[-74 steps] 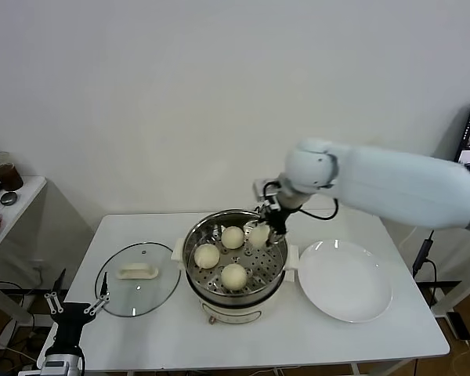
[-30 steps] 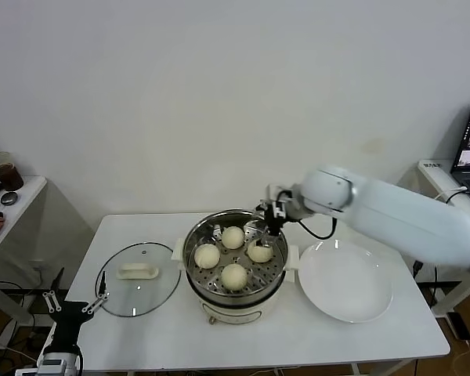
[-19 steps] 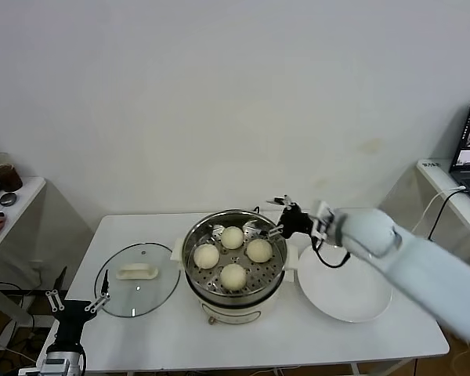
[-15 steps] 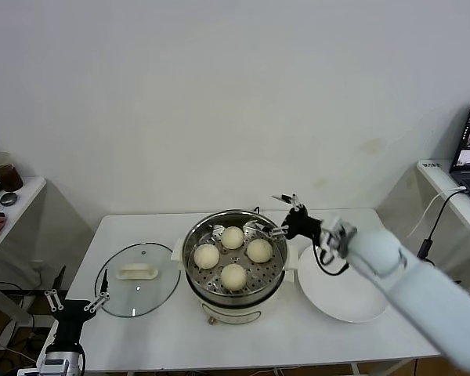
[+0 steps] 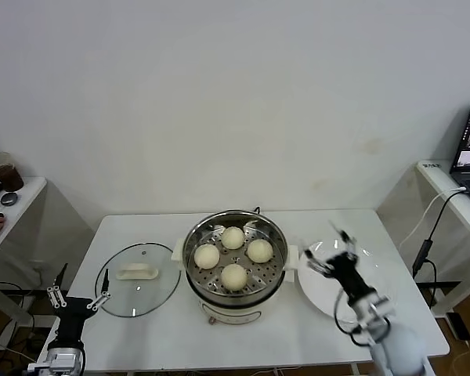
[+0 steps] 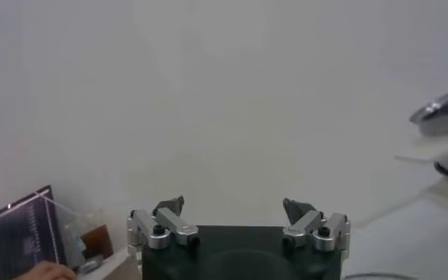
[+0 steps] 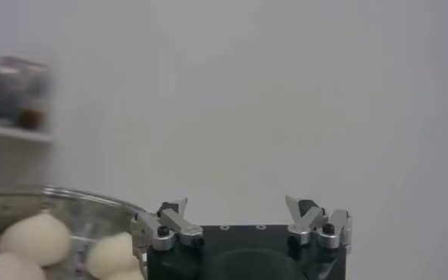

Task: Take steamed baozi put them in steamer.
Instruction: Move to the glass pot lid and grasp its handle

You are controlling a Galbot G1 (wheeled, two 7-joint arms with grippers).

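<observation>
Four steamed baozi [image 5: 233, 257] sat in the steamer [image 5: 235, 300], left of the right gripper [image 5: 334, 252] above the white plate [image 5: 376, 305]. Its fingers were spread, holding nothing. The left gripper [image 5: 78, 295], also spread and empty, waited beside the table's near left edge.

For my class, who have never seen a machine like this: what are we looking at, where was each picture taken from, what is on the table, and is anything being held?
This is a two-armed robot; each arm ends in a two-fingered grasping tool. The wide picture comes from a camera on its head, looking down at a white table. The other two come from cameras on its wrists, looking out past each tool's fingers.

On the table stands a steel steamer with four steamed baozi on its perforated tray. To its left lies a glass lid, to its right an empty white plate.

The right tool hangs open over the plate, holding nothing. The left tool waits open, raised beside the table's left front corner, also empty.
</observation>
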